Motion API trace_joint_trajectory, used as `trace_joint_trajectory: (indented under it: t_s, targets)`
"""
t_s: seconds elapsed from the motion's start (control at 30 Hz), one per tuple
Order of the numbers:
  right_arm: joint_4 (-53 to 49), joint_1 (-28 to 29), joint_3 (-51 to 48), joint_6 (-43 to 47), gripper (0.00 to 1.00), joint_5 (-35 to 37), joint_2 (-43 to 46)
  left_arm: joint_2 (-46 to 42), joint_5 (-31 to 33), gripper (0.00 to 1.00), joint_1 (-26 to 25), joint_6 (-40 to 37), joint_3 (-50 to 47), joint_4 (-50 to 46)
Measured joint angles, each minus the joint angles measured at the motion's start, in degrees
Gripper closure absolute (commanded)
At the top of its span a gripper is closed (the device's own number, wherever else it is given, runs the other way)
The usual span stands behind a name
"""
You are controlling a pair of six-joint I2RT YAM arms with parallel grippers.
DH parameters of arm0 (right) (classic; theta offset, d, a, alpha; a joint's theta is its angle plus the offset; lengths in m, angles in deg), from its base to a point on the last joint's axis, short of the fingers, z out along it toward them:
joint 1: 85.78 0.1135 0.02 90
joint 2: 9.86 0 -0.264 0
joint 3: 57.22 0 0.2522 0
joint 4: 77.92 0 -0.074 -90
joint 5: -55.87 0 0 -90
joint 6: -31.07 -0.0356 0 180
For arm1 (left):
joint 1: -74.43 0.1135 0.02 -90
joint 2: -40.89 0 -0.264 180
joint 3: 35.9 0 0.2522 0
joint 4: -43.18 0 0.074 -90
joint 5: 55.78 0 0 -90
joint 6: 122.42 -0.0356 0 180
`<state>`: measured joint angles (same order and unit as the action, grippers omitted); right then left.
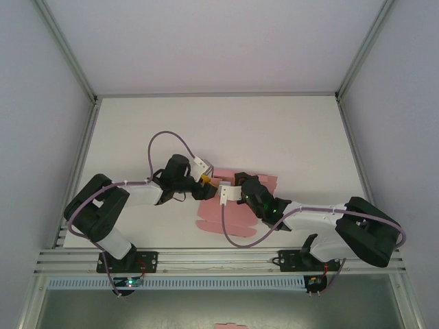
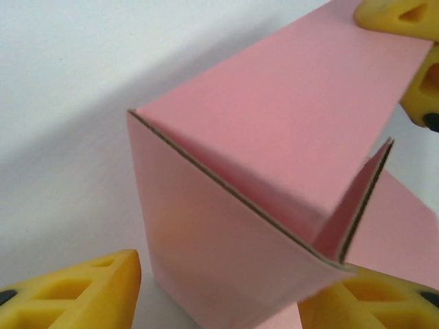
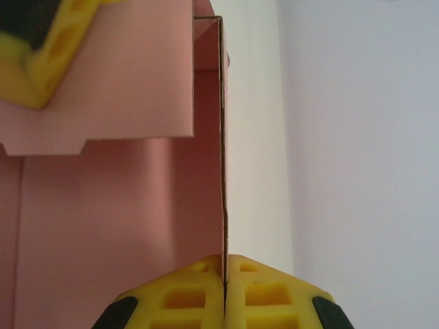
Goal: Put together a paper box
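fingers of your right gripper (image 3: pixel 223 267) are clamped on the paper box (image 3: pixel 103 226) wall straight ahead of them; your left gripper (image 2: pixel 219 291) straddles its folded corner, grip not discernible, so keep that wall square.

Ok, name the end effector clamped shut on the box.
The right end effector: its fingers are closed on a raised flap of the box. On the left end effector the fingers stand apart astride a folded corner.
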<state>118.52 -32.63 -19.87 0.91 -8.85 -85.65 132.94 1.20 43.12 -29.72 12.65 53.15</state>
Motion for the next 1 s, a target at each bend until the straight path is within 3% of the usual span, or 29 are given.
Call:
trace_joint_trajectory:
  t_s: [0.07,0.23,0.37,0.47,0.53,0.7,0.73,0.77,0.87,1.0]
  targets:
    - [-0.5,0.3,0.1,-0.6,1.00,0.3,0.0,0.5,3.7,0.43,-1.2,0.3,0.0,1.5]
    - [-3.5,2.4,1.6,-2.9,1.00,0.9,0.0,2.4,15.2,0.66,-5.6,1.1,0.0,6.4]
    - [-5.0,2.5,2.2,-4.3,1.00,2.3,0.1,4.3,21.3,0.92,-7.1,2.5,0.0,10.6]
    - [-5.9,2.5,2.6,-4.9,1.00,3.0,0.1,4.7,24.7,0.91,-8.0,3.3,0.0,11.8]
    - [-6.1,2.5,2.7,-5.1,1.00,3.6,0.1,4.7,26.0,1.00,-8.6,3.5,0.0,11.9]
    - [-6.2,2.5,2.9,-5.5,1.00,4.8,0.1,4.0,31.3,1.00,-10.6,3.8,0.0,11.5]
    - [-6.2,2.5,2.9,-5.5,1.00,4.9,0.2,3.8,32.1,0.92,-10.8,4.0,0.1,11.2]
    - [-6.2,2.5,2.9,-5.6,1.00,4.9,0.2,3.6,32.9,0.70,-11.1,4.2,0.1,11.0]
    - [-6.2,2.6,3.1,-5.6,1.00,4.2,0.3,3.1,35.0,0.56,-12.1,4.7,0.2,9.4]
    - [-6.7,2.6,3.4,-5.8,1.00,3.8,0.3,2.1,37.4,0.47,-12.2,5.6,0.4,6.8]
